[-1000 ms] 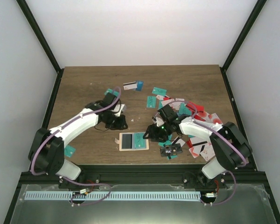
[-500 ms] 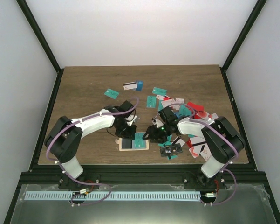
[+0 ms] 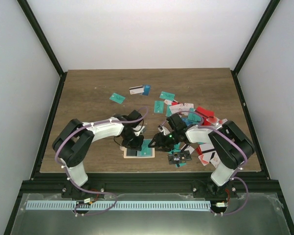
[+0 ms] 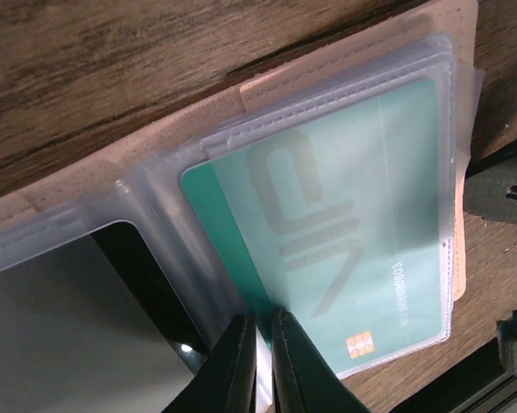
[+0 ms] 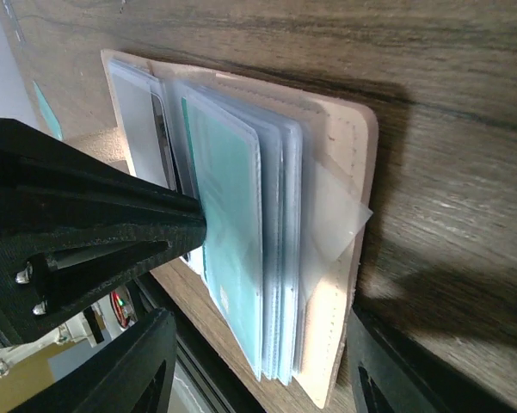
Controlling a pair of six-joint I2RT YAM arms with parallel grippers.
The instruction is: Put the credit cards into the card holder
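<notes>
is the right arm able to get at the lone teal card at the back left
Probably not cleanly: the left gripper and its wrist, down at the card holder, sit between the right gripper and that teal card.

card holder (image 5: 361, 155) sleeves glossy clear plastic; table (image 3: 88, 93) wood

The card holder (image 3: 144, 152) lies open on the table (image 3: 88, 105), showing a dark panel in its left half and teal in its right. My left gripper (image 3: 133, 143) is down over that left half and my right gripper (image 3: 157, 142) is at its right edge. To the right of the holder most of the credit cards (image 3: 205, 120) lie in a loose, overlapping heap of red, white and teal. Behind the holder a few lie singly: a teal card (image 3: 117, 98), and a white striped card (image 3: 135, 90) with a blue card (image 3: 147, 89) just beside it.
</notes>
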